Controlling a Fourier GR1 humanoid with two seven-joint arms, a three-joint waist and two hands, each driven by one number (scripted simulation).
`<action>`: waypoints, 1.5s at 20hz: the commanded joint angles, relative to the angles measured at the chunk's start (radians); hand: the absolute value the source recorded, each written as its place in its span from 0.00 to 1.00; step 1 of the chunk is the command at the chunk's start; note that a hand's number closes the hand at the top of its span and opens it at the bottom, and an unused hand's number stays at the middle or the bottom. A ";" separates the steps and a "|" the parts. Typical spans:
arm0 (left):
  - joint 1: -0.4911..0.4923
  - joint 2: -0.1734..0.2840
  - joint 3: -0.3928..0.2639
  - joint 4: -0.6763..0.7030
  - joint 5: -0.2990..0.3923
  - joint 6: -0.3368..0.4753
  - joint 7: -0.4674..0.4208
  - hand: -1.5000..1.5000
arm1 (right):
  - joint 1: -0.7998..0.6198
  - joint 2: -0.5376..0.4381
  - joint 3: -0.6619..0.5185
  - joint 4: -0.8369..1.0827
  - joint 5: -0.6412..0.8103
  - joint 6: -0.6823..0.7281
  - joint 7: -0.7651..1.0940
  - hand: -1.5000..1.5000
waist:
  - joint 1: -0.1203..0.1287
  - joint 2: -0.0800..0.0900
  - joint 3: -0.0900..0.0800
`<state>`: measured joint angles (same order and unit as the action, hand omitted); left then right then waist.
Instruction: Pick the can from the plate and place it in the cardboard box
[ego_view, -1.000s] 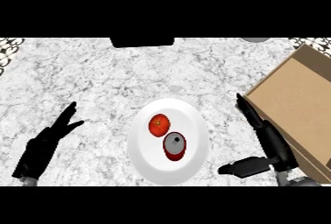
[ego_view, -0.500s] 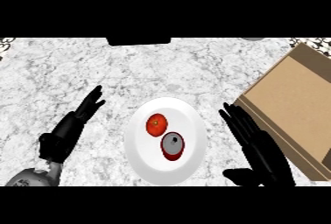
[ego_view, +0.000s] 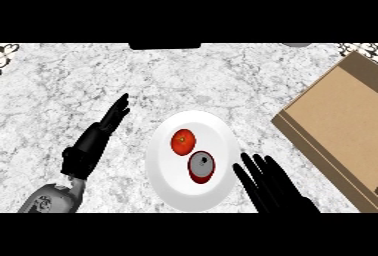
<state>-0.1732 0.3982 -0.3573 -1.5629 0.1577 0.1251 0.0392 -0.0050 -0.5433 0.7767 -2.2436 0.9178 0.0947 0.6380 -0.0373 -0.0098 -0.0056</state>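
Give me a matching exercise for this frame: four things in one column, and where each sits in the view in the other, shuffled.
Things:
1. can
2. tomato
3. cardboard box
4. left robot hand

Places:
A. right edge of the counter
B. on the plate, farther from the robot
C. left of the plate, fingers straight
D. on the plate, nearer the right robot hand

Pairs: 1-D, 2-B, 3-A, 4-C
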 joint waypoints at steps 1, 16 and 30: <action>-0.040 -0.027 -0.020 0.015 -0.017 -0.017 0.007 0.50 | -0.052 0.103 0.082 -0.118 -0.015 0.256 0.240 0.00 | 0.029 0.008 0.001; -0.119 -0.107 0.035 0.106 -0.061 -0.065 0.008 0.50 | -0.205 0.465 0.067 0.162 -0.037 0.357 0.413 0.00 | 0.039 0.012 0.005; -0.027 -0.142 0.068 0.042 -0.121 -0.108 0.003 0.50 | -0.231 0.506 -0.014 0.370 0.028 0.287 0.258 0.00 | 0.040 0.010 0.006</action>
<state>-0.2198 0.2821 -0.2930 -1.4953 0.0653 0.0281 0.0361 -0.1963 -0.0849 0.8032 -1.9586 0.9182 0.3726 0.9189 0.0035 0.0004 -0.0002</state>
